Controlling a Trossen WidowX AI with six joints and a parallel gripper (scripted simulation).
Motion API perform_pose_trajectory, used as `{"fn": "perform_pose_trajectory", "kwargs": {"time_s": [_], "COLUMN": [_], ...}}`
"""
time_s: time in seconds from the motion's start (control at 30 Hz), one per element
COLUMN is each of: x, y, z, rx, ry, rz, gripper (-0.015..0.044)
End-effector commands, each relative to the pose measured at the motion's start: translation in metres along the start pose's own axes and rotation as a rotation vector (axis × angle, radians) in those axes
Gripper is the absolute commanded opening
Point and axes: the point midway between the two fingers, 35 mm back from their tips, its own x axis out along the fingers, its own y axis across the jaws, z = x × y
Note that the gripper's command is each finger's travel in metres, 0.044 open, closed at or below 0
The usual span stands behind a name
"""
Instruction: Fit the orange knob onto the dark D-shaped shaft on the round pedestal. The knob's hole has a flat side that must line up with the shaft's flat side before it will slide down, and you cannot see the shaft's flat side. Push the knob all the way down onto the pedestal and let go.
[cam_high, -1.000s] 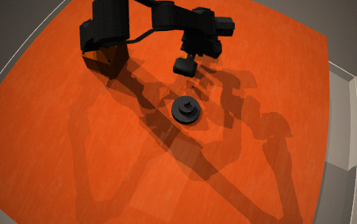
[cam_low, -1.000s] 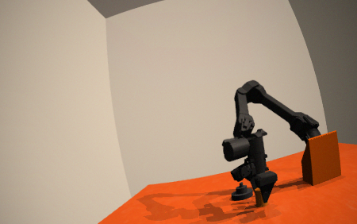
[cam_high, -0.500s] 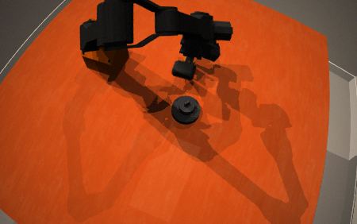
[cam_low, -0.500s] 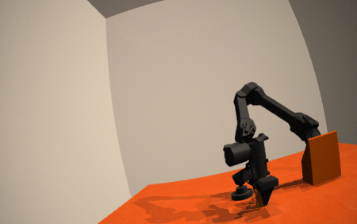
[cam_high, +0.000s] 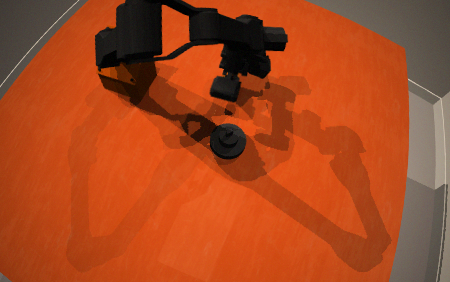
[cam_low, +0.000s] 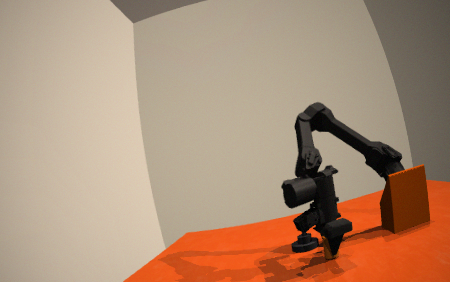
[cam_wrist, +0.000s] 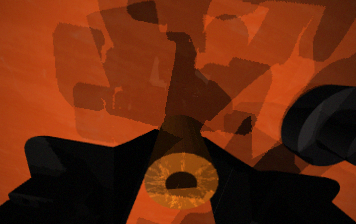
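The orange knob (cam_low: 328, 252) (cam_wrist: 159, 185) stands upright on the table. My gripper (cam_low: 333, 248) (cam_wrist: 179, 137) is shut on the knob, with one dark finger on each side of it in the wrist view. The knob's D-shaped hole faces up, its flat side toward the bottom of the wrist view. In the top view the gripper hides the knob. The dark round pedestal (cam_high: 216, 147) (cam_low: 298, 247) (cam_wrist: 296, 132) stands beside the gripper, apart from the knob. Its shaft (cam_high: 229, 134) points up and is bare. The shaft's flat side cannot be made out.
The arm's orange base block (cam_high: 120, 77) (cam_low: 410, 202) stands at the right in the exterior view. The orange table top (cam_high: 150, 200) (cam_low: 200, 245) carries broad arm shadows. Grey walls stand beyond its edges.
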Motion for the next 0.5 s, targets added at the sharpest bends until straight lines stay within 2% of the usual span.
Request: {"fn": "perform_pose_trajectory", "kwargs": {"time_s": [0.0,0.47], "x": [-0.025,-0.129], "y": [0.005,0.006], "z": [0.007,-0.006], "rx": [0.007,0.007], "ry": [-0.022,-0.019], "rz": [0.014,0.013], "gripper": [0.0,0.0]}}
